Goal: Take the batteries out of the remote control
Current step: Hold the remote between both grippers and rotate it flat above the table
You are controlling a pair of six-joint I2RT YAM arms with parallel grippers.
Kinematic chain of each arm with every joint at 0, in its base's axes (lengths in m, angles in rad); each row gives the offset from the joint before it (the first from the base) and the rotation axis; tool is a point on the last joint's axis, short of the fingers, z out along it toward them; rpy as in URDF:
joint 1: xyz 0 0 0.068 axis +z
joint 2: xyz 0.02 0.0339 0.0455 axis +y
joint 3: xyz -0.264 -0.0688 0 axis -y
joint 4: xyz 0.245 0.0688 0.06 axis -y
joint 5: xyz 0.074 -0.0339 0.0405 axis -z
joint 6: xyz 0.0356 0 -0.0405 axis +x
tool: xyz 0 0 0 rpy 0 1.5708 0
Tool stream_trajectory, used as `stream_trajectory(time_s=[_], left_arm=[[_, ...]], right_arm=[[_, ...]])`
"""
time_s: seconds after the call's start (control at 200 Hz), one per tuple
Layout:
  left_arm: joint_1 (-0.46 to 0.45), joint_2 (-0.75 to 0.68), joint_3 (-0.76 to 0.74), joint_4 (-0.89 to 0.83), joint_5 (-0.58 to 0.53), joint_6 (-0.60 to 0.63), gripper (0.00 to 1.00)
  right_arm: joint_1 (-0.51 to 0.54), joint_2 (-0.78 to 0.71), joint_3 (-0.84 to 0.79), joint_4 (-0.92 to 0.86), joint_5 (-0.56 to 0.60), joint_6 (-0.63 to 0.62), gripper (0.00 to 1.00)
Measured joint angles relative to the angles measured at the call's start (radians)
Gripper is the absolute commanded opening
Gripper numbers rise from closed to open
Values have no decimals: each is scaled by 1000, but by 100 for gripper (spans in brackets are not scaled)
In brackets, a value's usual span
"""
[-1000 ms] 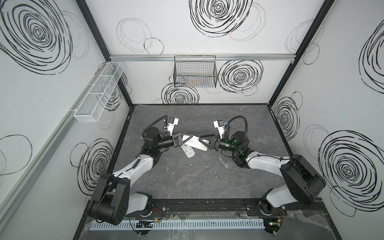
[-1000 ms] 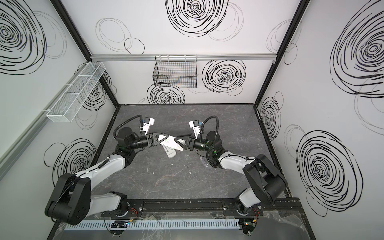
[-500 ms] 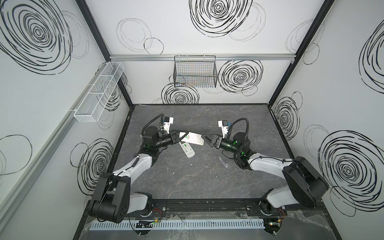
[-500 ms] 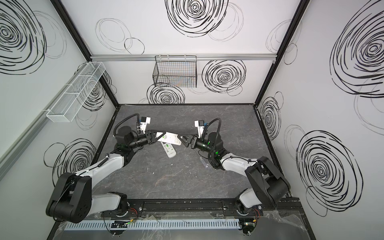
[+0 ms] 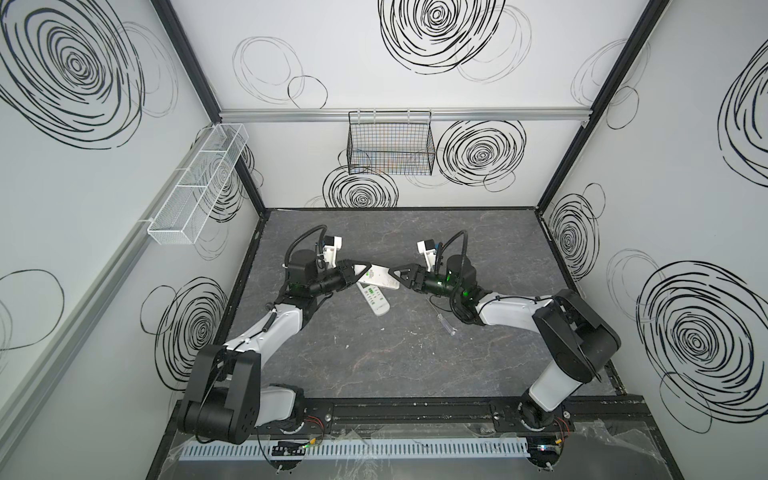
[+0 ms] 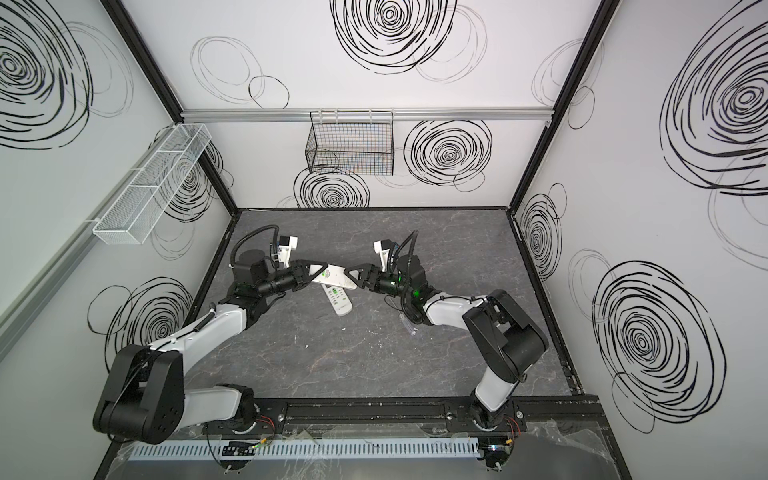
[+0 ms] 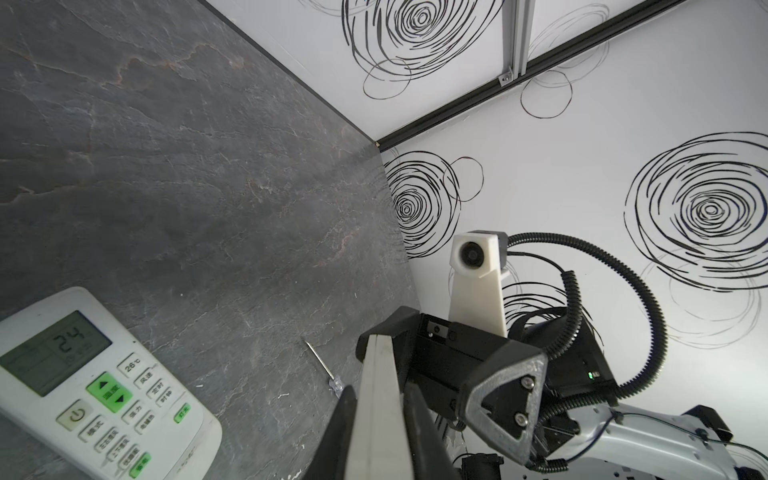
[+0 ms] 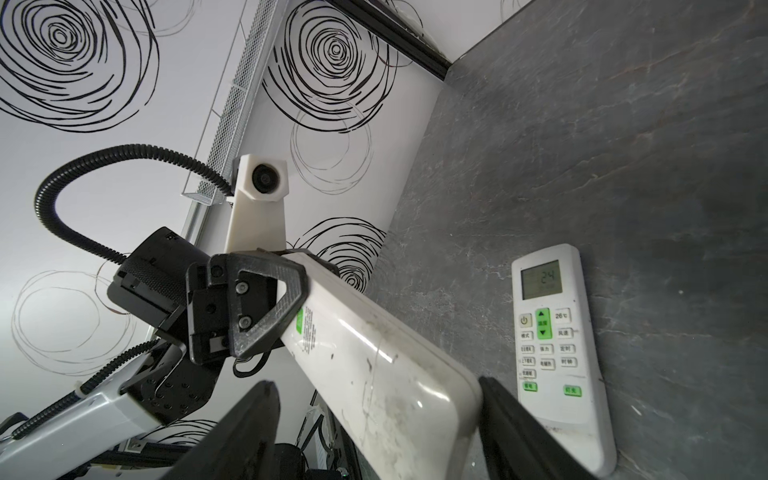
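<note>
Ok so my left gripper (image 5: 365, 269) is pinched narrow on one end of the remote (image 5: 381, 277), holding it above the table (image 5: 374, 357) with its back side showing. My right gripper (image 8: 376, 386) is spread wide around the other end. One finger (image 8: 509, 419) sits right at the edge and there's a visible gap on the other side. As for the batteries, no view shows them, so I can't tell where they are. A second remote (image 5: 376, 301) lies face up just below, display reading 24. A screwdriver (image 5: 444, 325) lies near my right arm.
</note>
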Motion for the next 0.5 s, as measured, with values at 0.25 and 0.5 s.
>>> stream_trajectory(time_s=[0.25,0.5], left_arm=[[8,0,2,-13,-4,8,0],[9,0,2,-13,-8,9,0]], right_arm=[[4,7,6,-29,-10,11,68],[13,42,18,-37,-26,27,56]])
